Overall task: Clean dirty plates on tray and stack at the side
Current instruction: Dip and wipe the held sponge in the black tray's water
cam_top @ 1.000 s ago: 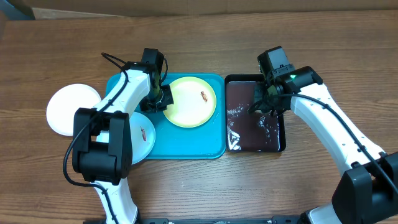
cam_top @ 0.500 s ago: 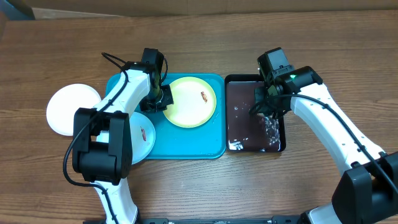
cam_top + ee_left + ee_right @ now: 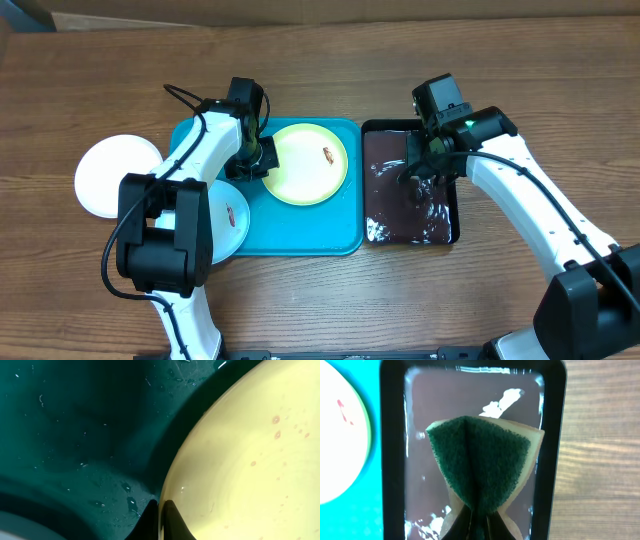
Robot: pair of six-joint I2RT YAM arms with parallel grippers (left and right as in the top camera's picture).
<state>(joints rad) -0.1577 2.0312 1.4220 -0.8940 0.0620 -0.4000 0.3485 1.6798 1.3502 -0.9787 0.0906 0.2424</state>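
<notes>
Claws both closed on something. Left claw (image 3: 258, 155) pinched together on the left rim of the yellow-green plate (image 3: 310, 163), fingertips (image 3: 167, 519) meeting right at the edge in the left wrist view, with the plate (image 3: 240, 460) spreading away to the right and the wet turquoise tray (image 3: 75, 435) to the left. Plate flat on the back right part of the tray (image 3: 300, 235), a small reddish speck near its middle. Pale blue plate (image 3: 228, 220) at the tray's front left corner, partly hidden under the left arm, also bearing a red speck. White plate (image 3: 110, 175) off the tray, on the wooden table (image 3: 320, 60) just to the left. Right claw (image 3: 425, 165) over the black pan (image 3: 410, 127) beside the tray's right edge, clamped on a folded green sponge (image 3: 482, 460). Sponge creased down its middle between the fingers, held above the watery, foamy bottom of the pan (image 3: 392, 435). Cannot tell whether the sponge touches the water. Right claw well apart from all three plates.
</notes>
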